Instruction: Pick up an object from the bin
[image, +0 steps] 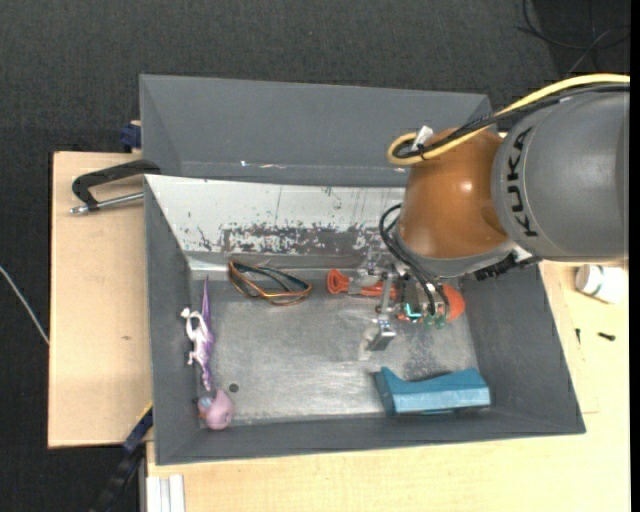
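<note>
Light is coming down from above, and I am seeing the bin lit unevenly.
Glare is washing the upper band of the far wall to near white, and the floor is shining pale through its middle. The orange cover is catching a soft highlight on its curve. The near wall and the right wall under the arm are lying in shade, and the ground beyond the bin is showing dark.

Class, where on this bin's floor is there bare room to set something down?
The widest bare patch lies mid-floor, between the purple toy at the left wall, the brown loop at the rear and the blue block at front right. Rear right is crowded: the tool and an orange thing.
</note>
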